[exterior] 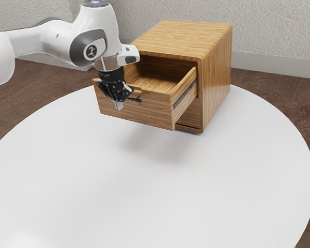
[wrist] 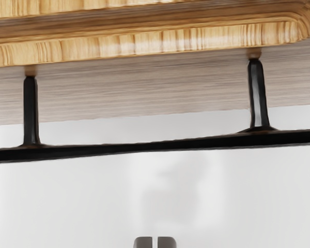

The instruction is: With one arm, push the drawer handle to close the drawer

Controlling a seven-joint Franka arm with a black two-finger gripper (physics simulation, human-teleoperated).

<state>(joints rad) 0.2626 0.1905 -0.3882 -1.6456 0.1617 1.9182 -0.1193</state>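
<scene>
One drawer (exterior: 144,114) juts past cabinet (exterior: 215,82) edge; jaws (exterior: 119,106) nearly together, empty, near handle (wrist: 144,147).

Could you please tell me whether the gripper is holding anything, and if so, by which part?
Nothing is held: the gripper is shut with nothing between its fingertips, and the drawer handle is outside them.

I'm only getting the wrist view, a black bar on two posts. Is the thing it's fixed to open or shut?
Observer: Open: the drawer behind that handle stands partway out of its wooden cabinet.
Visitor: What's the cabinet standing on?
Observer: A table with a rounded edge.
Visitor: And which way does the robot come in?
Observer: Its arm enters from the exterior view's left.
</scene>
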